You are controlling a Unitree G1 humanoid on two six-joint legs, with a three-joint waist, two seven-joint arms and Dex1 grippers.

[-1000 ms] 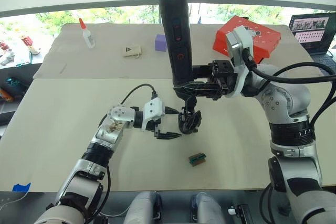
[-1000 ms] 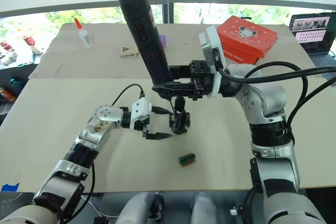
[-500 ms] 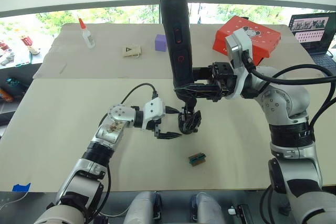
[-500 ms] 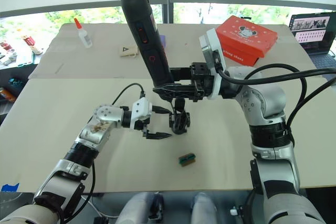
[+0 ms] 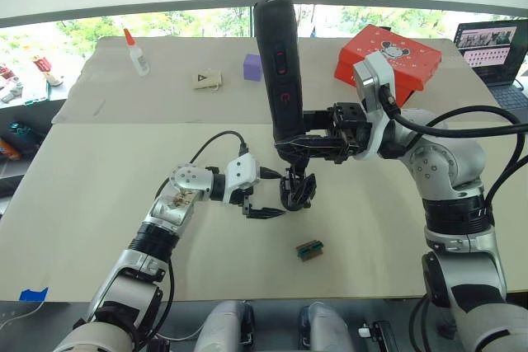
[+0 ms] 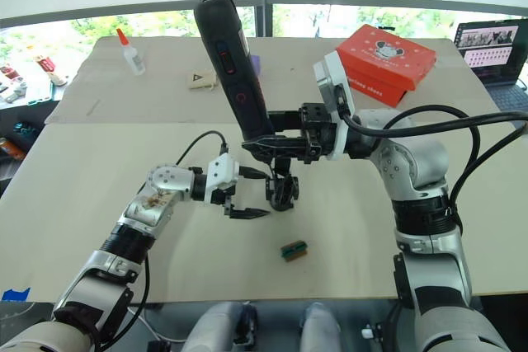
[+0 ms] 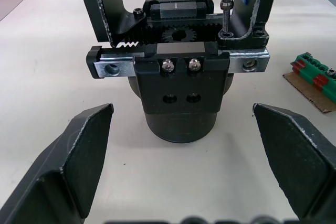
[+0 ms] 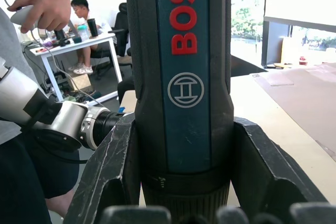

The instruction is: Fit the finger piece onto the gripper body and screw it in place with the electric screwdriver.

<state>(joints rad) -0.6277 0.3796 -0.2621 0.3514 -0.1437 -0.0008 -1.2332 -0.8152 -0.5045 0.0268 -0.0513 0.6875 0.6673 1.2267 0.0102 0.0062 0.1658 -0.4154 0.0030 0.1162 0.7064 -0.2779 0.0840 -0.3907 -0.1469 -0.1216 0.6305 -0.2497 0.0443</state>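
Two claws are at work over the counter (image 5: 99, 204). Your right claw (image 5: 307, 131) is clenched on the electric screwdriver (image 5: 278, 63), gripping it low on the thick black handle; the handle stands nearly upright, leaning a little toward your left, with the red buttons facing you. In the right wrist view the two fingers (image 8: 113, 177) press against either side of the blue-labelled barrel. Its thin metal bit (image 7: 227, 1) points straight down onto the gripper body (image 5: 297, 189), the tip meeting a screw above one end of the body's silver cross-rail.

Your left claw (image 5: 262, 194) is released, its fingers spread wide, and it sits just beside the gripper body on your left, level with it and not touching. From the left wrist view the body stands upright on its round base between the two spread fingertips (image 7: 84, 145), with two screws showing in the black front plate.

I cannot tell where the finger piece is.

Nearer you, a small green-and-brown block (image 5: 310, 249) lies on the counter. Farther back are a glue bottle (image 5: 136, 53), a purple cube (image 5: 252, 67) and a red box (image 5: 396, 53).
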